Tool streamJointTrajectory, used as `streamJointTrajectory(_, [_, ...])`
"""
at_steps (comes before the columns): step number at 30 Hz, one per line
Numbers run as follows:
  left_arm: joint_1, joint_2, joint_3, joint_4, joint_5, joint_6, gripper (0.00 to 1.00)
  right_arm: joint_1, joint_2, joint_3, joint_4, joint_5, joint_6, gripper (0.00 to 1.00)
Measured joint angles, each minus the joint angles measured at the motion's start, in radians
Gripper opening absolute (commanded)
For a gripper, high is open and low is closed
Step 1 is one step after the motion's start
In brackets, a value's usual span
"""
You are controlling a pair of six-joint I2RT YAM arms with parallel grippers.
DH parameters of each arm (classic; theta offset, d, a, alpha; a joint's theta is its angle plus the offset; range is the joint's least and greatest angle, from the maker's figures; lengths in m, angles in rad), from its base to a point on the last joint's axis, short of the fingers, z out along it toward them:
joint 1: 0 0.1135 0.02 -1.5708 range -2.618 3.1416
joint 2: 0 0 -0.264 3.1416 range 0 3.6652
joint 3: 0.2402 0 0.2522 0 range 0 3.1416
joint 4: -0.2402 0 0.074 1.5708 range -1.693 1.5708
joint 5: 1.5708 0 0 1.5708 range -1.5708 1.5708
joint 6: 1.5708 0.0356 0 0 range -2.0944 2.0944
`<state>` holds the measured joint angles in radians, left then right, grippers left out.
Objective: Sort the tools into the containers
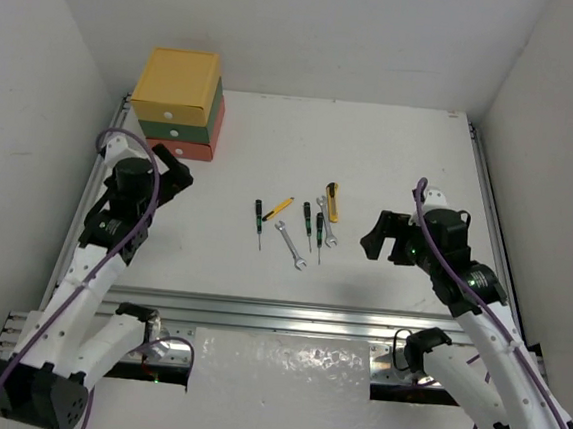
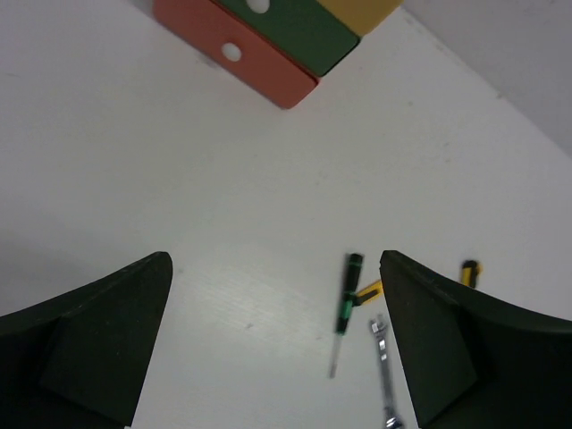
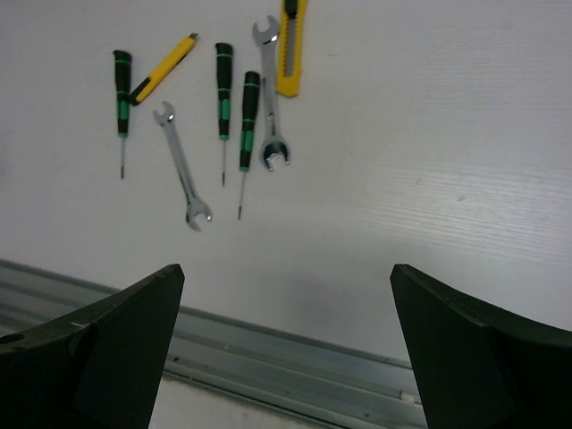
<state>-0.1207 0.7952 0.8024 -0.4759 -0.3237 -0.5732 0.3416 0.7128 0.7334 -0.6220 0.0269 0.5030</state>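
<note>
Three stacked drawers, yellow [image 1: 183, 77], dark green [image 1: 179, 120] and red-orange [image 1: 182, 148], stand at the back left, all shut. The tools lie mid-table: a black screwdriver [image 1: 259, 215], a thin yellow utility knife, a wrench [image 1: 290, 245], two more black screwdrivers [image 1: 307, 219] [image 1: 319, 232], a second wrench [image 1: 327, 223] and a yellow utility knife [image 1: 333, 201]. My left gripper [image 1: 174, 177] [image 2: 275, 268] is open and empty, in front of the drawers. My right gripper [image 1: 377, 238] [image 3: 286, 273] is open and empty, right of the tools.
A metal rail [image 1: 278, 314] runs along the table's near edge and shows in the right wrist view [image 3: 295, 357]. White walls close in the left, back and right sides. Side rails [image 1: 488, 202] line the table edges.
</note>
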Motion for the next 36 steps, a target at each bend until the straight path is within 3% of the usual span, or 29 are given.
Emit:
streamJointTrajectory(5, [0.109,0.171,0.006,0.204,0.066,-0.149,1.0,0.0,0.008,-0.012,0.047,-0.127,0.003,0.99])
streamJointTrajectory(11, [0.33,0.307,-0.018,0.616,0.256,-0.272,0.99,0.0,-0.01,-0.028,0.073,-0.212,-0.005,0.99])
streamJointTrajectory(16, [0.456,0.51,-0.005,0.864,0.443,-0.351,0.88,0.0,-0.029,-0.071,0.086,-0.228,-0.012,0.99])
streamJointTrajectory(20, [0.469,0.648,0.002,0.971,0.554,-0.38,0.78,0.0,-0.018,-0.084,0.101,-0.246,-0.014,0.99])
streamJointTrajectory(25, [0.469,0.795,0.056,1.112,0.68,-0.415,0.73,0.0,-0.016,-0.085,0.12,-0.255,-0.017,0.99])
streamJointTrajectory(31, [0.469,0.89,0.095,1.195,0.728,-0.43,0.7,0.0,-0.016,-0.089,0.124,-0.256,-0.025,0.99])
streamJointTrajectory(36, [0.469,0.955,0.141,1.224,0.744,-0.434,0.59,0.0,-0.006,-0.09,0.128,-0.264,-0.026,0.99])
